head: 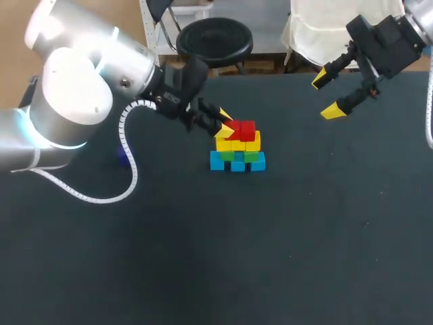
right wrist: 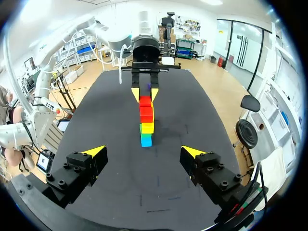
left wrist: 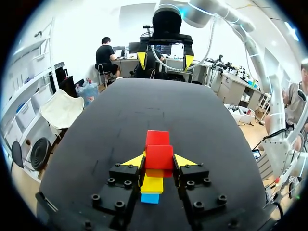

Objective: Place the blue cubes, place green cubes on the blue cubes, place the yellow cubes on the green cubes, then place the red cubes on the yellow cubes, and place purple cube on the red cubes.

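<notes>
A stack stands mid-table: blue cubes (head: 237,162) at the bottom, green cubes (head: 242,156) on them, and yellow cubes (head: 237,143) above. Two red cubes are at the top. My left gripper (head: 226,124) is shut on the nearer red cube (left wrist: 159,156), which sits at the top level on the yellow row (left wrist: 153,184). The other red cube (left wrist: 158,138) lies just ahead of it. My right gripper (head: 325,95) hangs open and empty above the table's far right, facing the stack (right wrist: 146,120). A small purple cube (head: 122,154) shows partly behind my left arm's cable.
The white coiled cable (head: 128,169) of my left arm loops over the table to the left of the stack. The dark table (head: 270,257) stretches bare in front of the stack and to its right.
</notes>
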Controlling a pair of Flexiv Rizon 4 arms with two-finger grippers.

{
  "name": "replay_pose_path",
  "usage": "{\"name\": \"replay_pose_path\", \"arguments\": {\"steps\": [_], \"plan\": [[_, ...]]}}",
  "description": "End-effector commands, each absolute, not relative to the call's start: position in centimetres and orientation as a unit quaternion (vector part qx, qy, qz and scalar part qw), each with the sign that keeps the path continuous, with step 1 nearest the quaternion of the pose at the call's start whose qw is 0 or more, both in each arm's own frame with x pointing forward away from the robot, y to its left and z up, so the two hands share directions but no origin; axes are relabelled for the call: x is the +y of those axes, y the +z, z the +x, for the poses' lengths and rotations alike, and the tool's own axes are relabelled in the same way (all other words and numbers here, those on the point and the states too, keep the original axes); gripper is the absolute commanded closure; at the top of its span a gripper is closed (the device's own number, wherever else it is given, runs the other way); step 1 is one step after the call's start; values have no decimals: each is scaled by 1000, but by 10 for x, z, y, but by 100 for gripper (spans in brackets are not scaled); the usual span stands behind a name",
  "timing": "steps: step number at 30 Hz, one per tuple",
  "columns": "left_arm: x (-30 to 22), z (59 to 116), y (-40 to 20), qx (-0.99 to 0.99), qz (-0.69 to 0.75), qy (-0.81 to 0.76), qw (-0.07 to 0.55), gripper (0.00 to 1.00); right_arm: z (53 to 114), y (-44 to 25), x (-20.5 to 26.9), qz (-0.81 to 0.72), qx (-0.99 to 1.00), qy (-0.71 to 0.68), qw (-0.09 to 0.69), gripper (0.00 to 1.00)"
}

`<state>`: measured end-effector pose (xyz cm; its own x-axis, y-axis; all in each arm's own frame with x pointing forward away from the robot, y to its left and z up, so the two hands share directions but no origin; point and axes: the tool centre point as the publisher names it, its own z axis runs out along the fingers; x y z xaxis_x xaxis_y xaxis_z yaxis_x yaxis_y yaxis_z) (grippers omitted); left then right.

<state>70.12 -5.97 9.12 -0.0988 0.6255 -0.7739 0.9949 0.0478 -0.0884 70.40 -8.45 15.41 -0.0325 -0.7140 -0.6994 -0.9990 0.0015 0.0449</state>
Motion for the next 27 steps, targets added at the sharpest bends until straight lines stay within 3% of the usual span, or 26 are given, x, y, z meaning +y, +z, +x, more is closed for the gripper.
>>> {"name": "replay_pose_path", "arguments": {"steps": [1, 27], "plan": [[-60, 700, 91, 668, 608, -323, 283, 100, 704, 154, -84, -648, 661, 281, 253, 0], [-58, 702, 87, 672, 602, -323, 286, 100, 704, 154, -84, -648, 661, 281, 253, 0]]}}
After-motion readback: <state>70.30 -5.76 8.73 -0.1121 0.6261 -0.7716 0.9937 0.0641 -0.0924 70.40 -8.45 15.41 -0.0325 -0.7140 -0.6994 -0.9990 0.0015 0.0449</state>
